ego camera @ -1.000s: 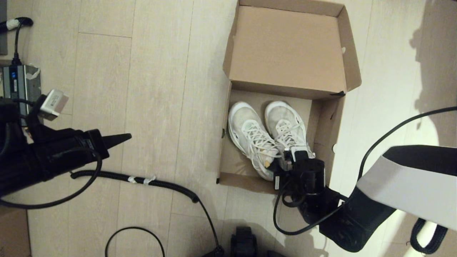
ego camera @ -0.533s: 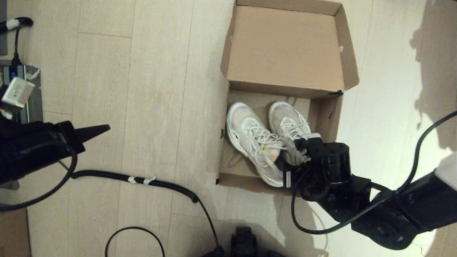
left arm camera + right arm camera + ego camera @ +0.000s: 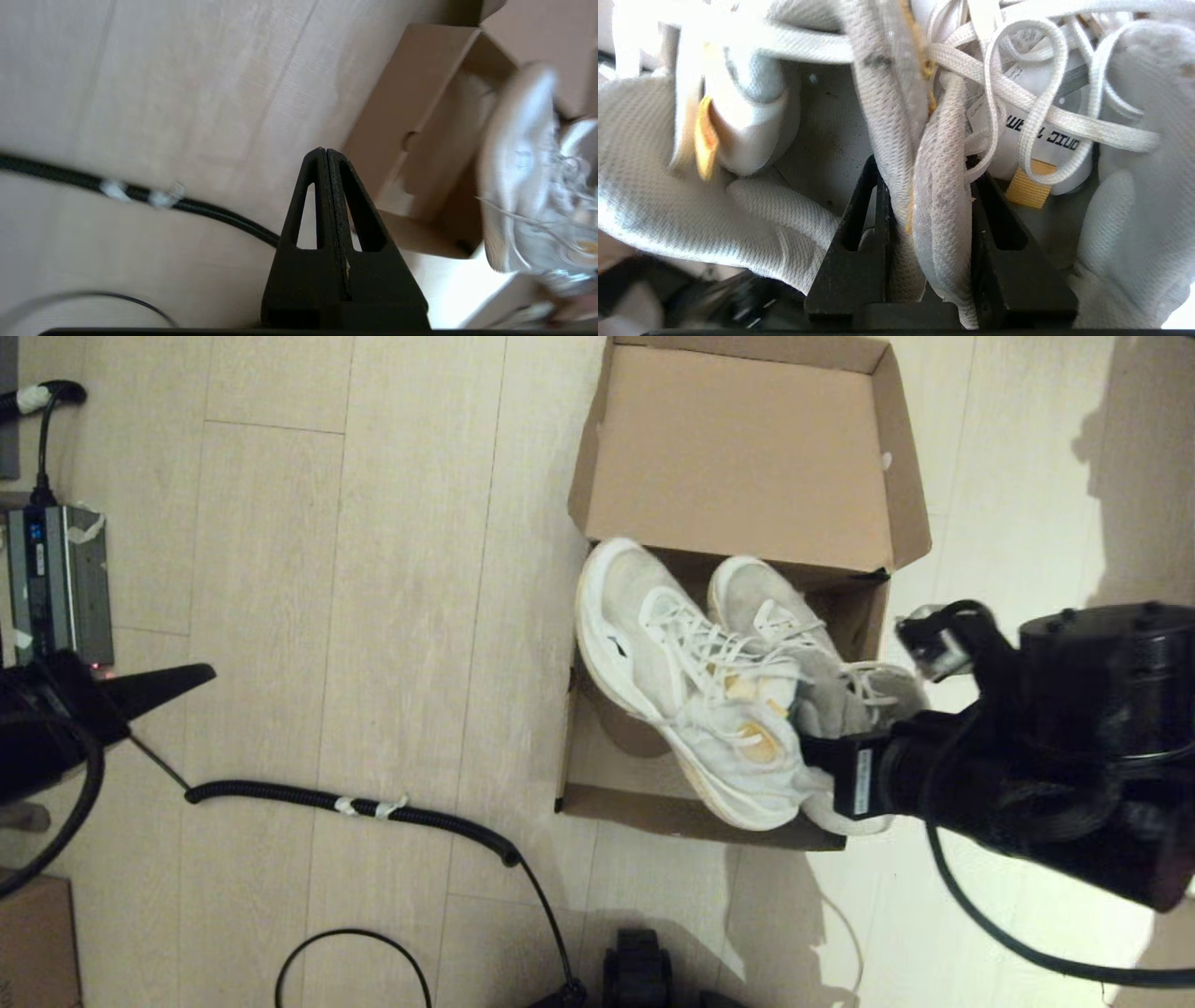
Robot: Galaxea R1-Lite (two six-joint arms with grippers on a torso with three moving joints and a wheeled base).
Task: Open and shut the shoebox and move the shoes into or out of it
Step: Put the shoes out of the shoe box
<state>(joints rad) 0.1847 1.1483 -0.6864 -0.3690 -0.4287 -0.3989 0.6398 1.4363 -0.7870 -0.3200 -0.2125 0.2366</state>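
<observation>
The shoebox (image 3: 583,770) lies open on the floor, its lid (image 3: 738,448) folded back on the far side. Both white shoes (image 3: 691,672) hang tilted above the box's near half, heels toward me. My right gripper (image 3: 822,751) is shut on their inner collars, and the mesh edges of both shoes (image 3: 924,140) sit pinched between its black fingers (image 3: 859,224). A yellow-orange tag (image 3: 1029,186) shows inside one shoe. My left gripper (image 3: 182,683) is shut and empty at the far left, well away from the box; in its own view its tip (image 3: 325,151) points toward the shoebox (image 3: 411,93).
A black corrugated cable (image 3: 373,805) crosses the floor between my left arm and the box. A grey device (image 3: 58,581) sits at the left edge and a small brown carton (image 3: 33,943) at the lower left corner. A thin cable loop (image 3: 355,952) lies near me.
My right gripper has risen and shifted right, lifting both shoes off the box floor. My left arm has drawn back toward the left edge.
</observation>
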